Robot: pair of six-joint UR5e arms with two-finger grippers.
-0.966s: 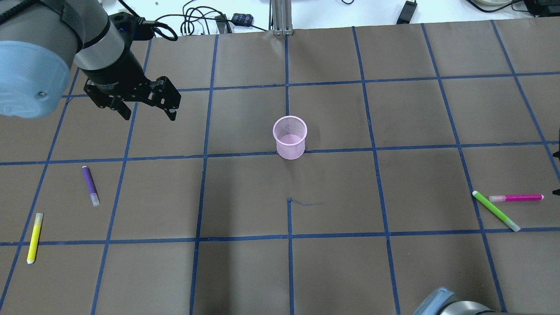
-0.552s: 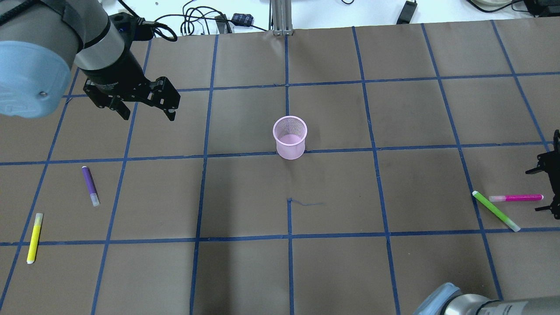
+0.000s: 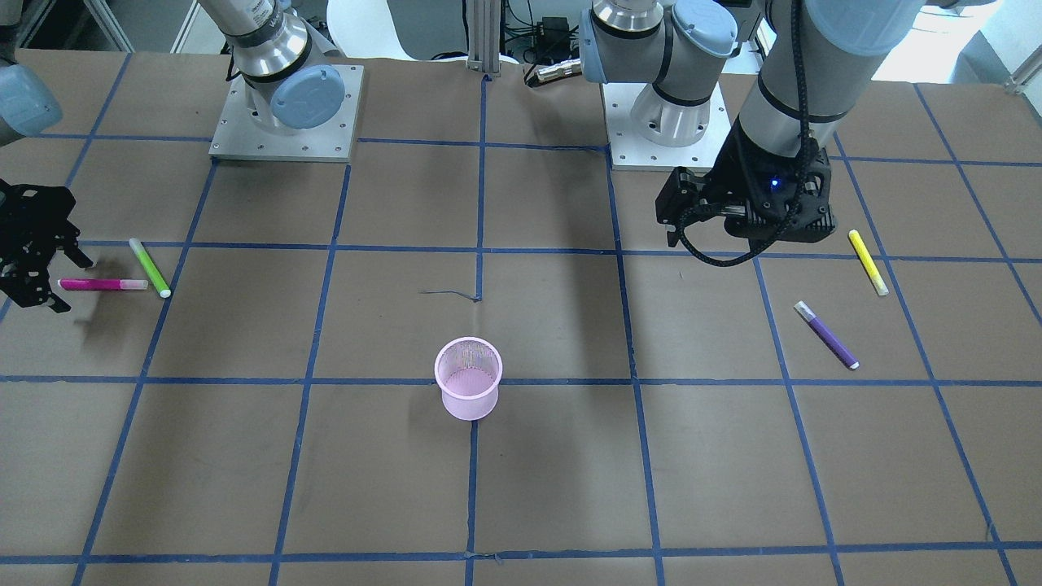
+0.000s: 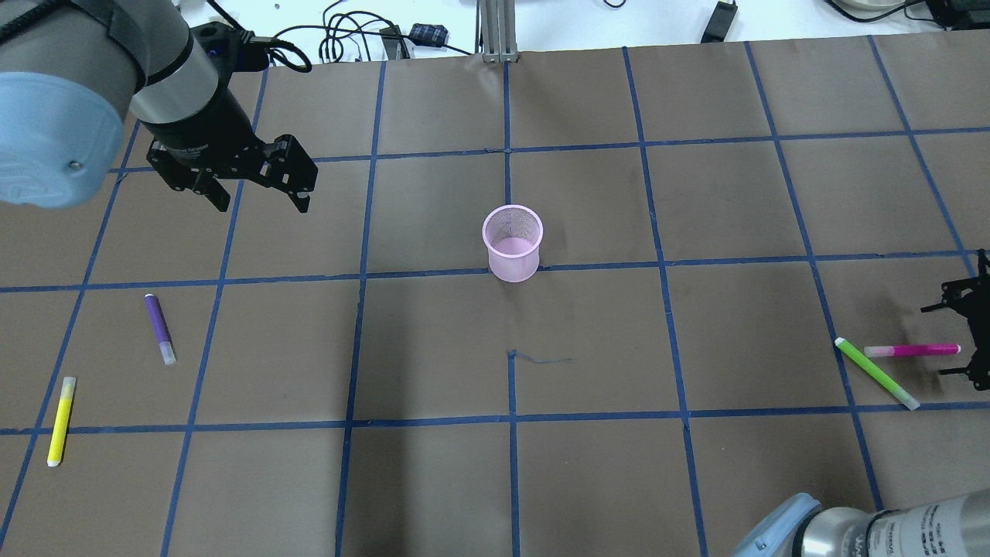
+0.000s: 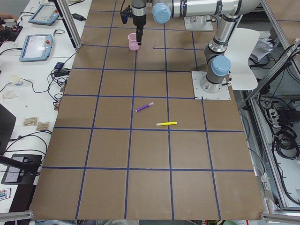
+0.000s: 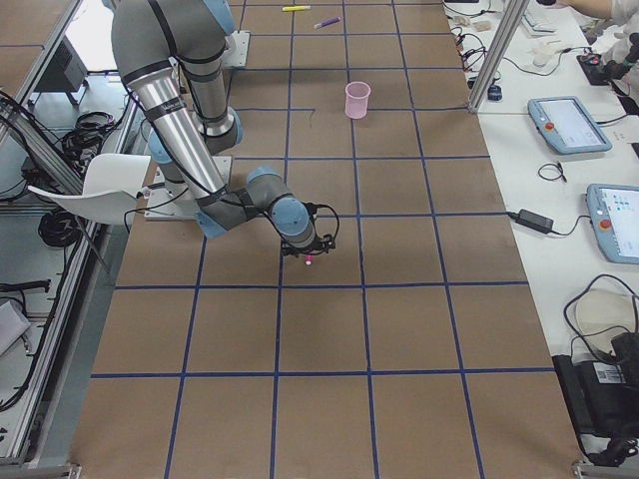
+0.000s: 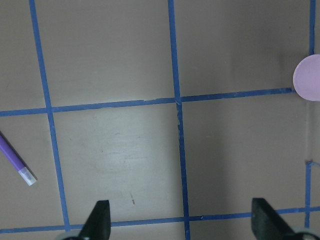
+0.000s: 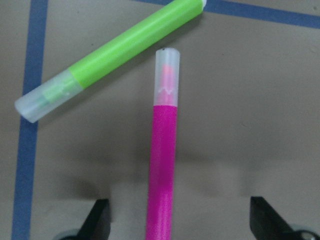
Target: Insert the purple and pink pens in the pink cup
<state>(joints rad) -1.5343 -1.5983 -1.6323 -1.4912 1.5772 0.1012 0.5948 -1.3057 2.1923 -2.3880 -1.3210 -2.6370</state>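
The pink mesh cup (image 4: 512,246) stands upright mid-table and also shows in the front view (image 3: 468,378). The purple pen (image 4: 159,328) lies flat at the left, and its end shows in the left wrist view (image 7: 15,160). The pink pen (image 4: 913,350) lies flat at the far right. My left gripper (image 4: 263,203) is open and empty, raised above the table behind the purple pen. My right gripper (image 4: 945,342) is open and low. In the right wrist view (image 8: 180,220) the pink pen (image 8: 162,165) lies between its fingers, untouched.
A green pen (image 4: 876,373) lies right beside the pink pen's capped end, its barrel almost touching it in the right wrist view (image 8: 110,55). A yellow pen (image 4: 61,420) lies near the left front edge. Cables lie past the table's far edge.
My right gripper has come in from the right edge and now straddles the pink pen's end. My left gripper has barely moved. The pens and cup have stayed put.
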